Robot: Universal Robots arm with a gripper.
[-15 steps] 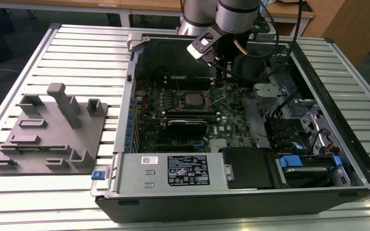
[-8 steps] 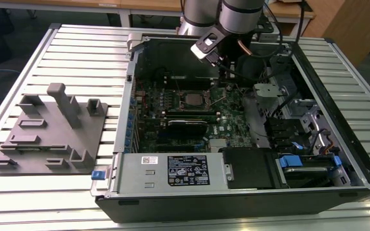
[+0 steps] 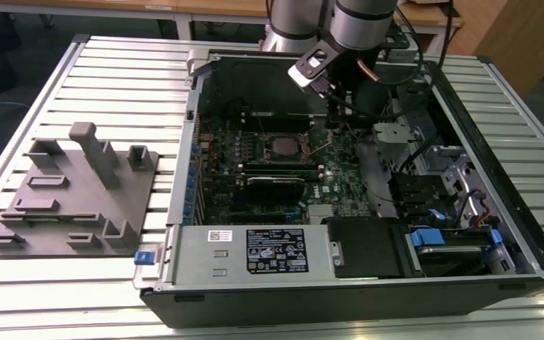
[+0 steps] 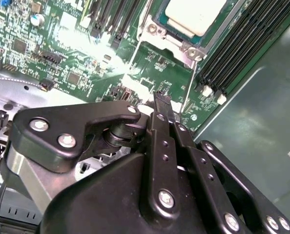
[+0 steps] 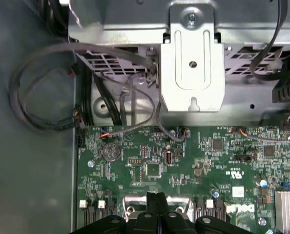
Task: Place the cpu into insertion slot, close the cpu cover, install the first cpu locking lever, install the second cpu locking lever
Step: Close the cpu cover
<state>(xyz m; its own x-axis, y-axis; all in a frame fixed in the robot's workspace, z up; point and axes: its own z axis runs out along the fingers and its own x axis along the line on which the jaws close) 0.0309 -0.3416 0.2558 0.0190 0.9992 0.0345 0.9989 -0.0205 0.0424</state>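
Exterior view: the cpu (image 3: 282, 146) lies in the insertion slot (image 3: 297, 154) at mid-frame, inside the open computer case (image 3: 348, 306) on the counter (image 3: 111, 78). The end effector (image 3: 337, 119) hangs in the upper middle, just to the exterior view's right of the cpu.

Second wrist view: its fingers (image 4: 157, 126) are pressed together on nothing, near a thin locking lever (image 4: 188, 87) beside the cpu cover (image 4: 170, 40). That wire is probably stiff, springy and slippery, best taken near its free end, which the end effector hides.

First wrist view: the closed fingertips hang over the motherboard (image 5: 184, 165). Whether the cover is latched is unclear.
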